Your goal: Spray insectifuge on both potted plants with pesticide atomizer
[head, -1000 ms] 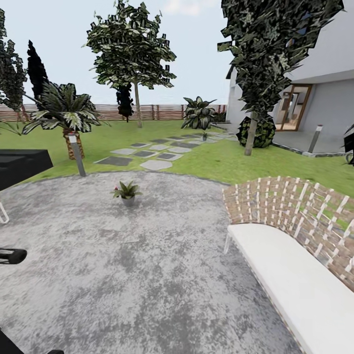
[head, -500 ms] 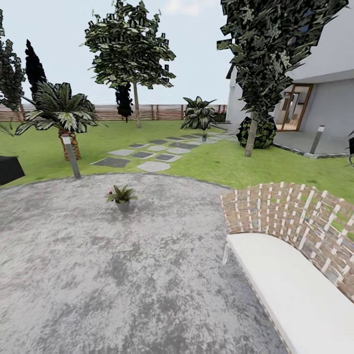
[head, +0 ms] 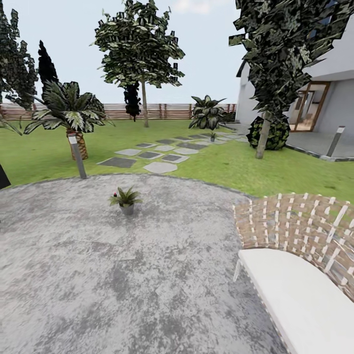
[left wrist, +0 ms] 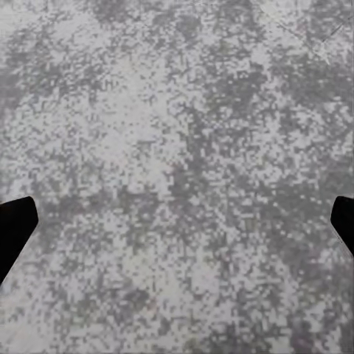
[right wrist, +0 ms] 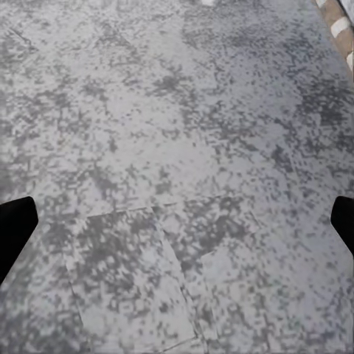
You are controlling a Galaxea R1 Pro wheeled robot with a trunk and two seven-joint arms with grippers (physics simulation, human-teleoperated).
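Observation:
A small potted plant (head: 126,199) with low green leaves stands on the grey mottled paved circle (head: 123,275), left of centre in the head view. A tiny reddish speck (head: 115,192) sits at its left side, too small to identify. A second small potted plant (head: 212,136) shows far off by the stepping stones (head: 157,155). No whitish specks are discernible on either plant. In the left wrist view my left gripper (left wrist: 177,228) is open above bare paving, its dark fingertips (left wrist: 15,228) at the frame's edges. My right gripper (right wrist: 177,228) is likewise open over paving.
A woven bench with a white cushion (head: 295,285) fills the lower right. A slim lamp post (head: 77,157) and a striped-leaf palm (head: 69,110) stand at the circle's left rim. Lawn, trees (head: 263,140), a slatted fence (head: 162,111) and a house (head: 319,105) lie beyond.
The whole head picture has shifted, so the camera has moved. The dark object and the arm parts at the left edge have slipped almost out of the picture. The plant itself stays put.

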